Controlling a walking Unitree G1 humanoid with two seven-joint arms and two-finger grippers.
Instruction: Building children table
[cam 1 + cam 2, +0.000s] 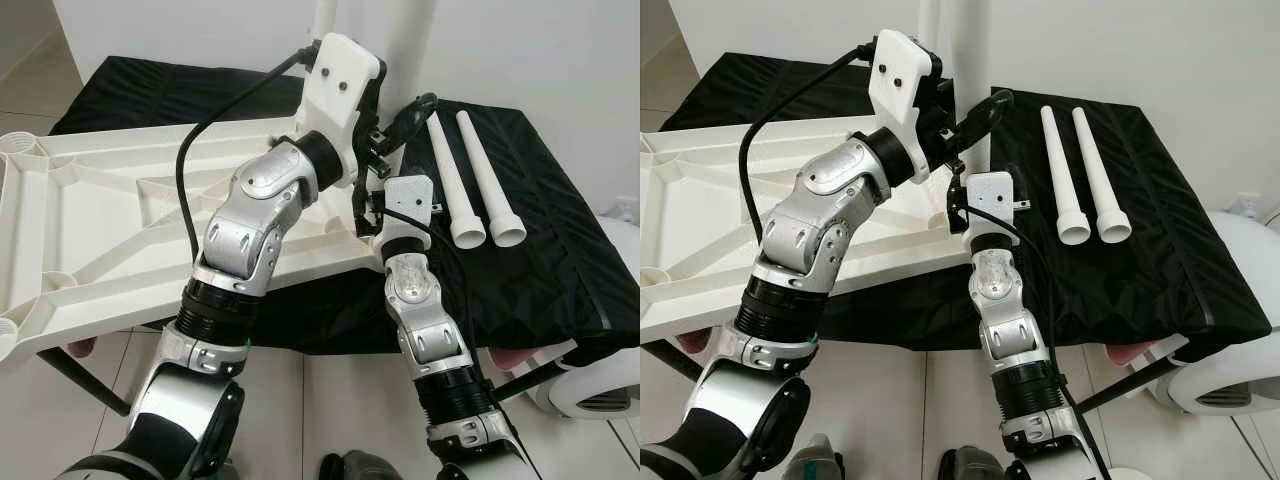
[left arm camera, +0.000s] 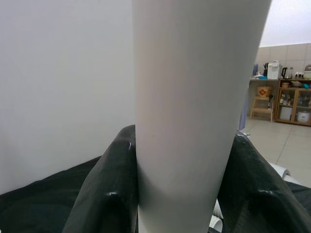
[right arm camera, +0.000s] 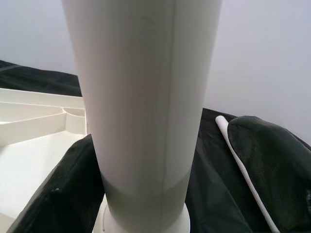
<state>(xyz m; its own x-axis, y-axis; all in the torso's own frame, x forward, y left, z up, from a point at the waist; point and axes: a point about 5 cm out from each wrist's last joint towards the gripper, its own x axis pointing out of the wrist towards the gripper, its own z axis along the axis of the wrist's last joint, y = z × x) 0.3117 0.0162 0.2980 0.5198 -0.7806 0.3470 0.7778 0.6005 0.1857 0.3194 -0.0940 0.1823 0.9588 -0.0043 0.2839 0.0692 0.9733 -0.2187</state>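
A white children's table top (image 1: 90, 220) lies upside down on a black-covered surface (image 1: 540, 250). At its near right corner a white table leg (image 1: 410, 40) stands upright. My left gripper (image 1: 400, 125) is shut on this leg, and both black fingers (image 2: 107, 194) press against its sides. Lower down, my right gripper (image 1: 368, 205) sits around the leg's base (image 3: 146, 213). One finger (image 3: 58, 194) touches the base and the other (image 3: 267, 165) stands off with a gap. Two more white legs (image 1: 450, 180) (image 1: 492, 175) lie side by side on the cloth to the right.
A second upright white tube (image 1: 325, 15) rises behind the left wrist. A white wall runs close behind the surface. A rounded white appliance (image 1: 600, 380) stands on the tiled floor at the right, and a dark frame bar (image 1: 80, 375) slants below the table top.
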